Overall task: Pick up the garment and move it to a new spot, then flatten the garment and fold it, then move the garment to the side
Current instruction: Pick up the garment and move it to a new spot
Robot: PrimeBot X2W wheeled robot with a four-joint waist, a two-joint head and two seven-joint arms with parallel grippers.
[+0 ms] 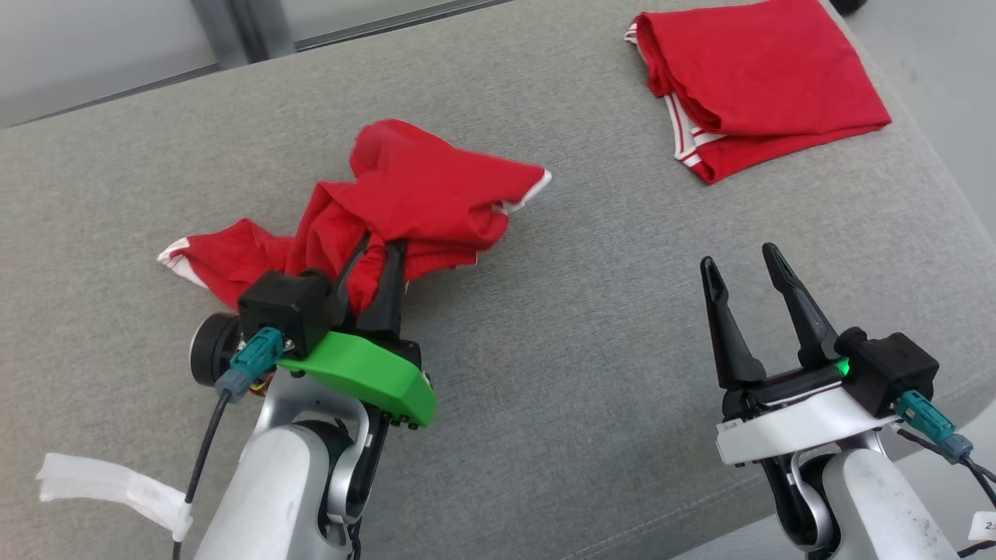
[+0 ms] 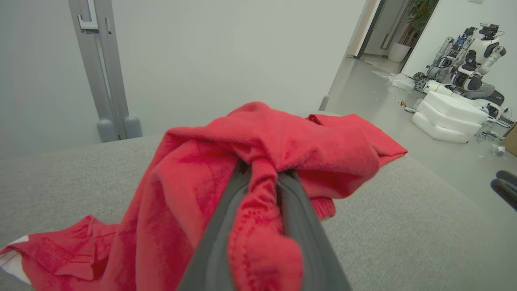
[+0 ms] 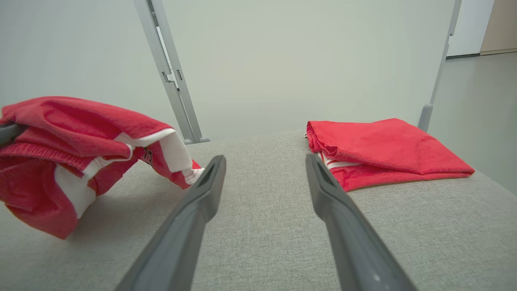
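A crumpled red garment (image 1: 420, 198) with white trim hangs bunched over my left gripper (image 1: 377, 249), which is shut on a fold of it. Part of the cloth is lifted off the grey cushion (image 1: 545, 311) while its left end trails on the surface. In the left wrist view the red garment (image 2: 258, 161) is pinched between both fingers (image 2: 301, 218). My right gripper (image 1: 743, 260) stands open above the cushion at the right, holding nothing. Its own view shows the right gripper (image 3: 264, 161) apart from the lifted garment (image 3: 80, 137) at the left.
A second red garment (image 1: 759, 78) lies folded at the cushion's far right corner, also seen folded (image 3: 383, 151) ahead of my right gripper. A strip of white tape (image 1: 109, 482) hangs by my left arm. Another robot (image 2: 476, 68) and white foam blocks (image 2: 448, 117) stand across the floor.
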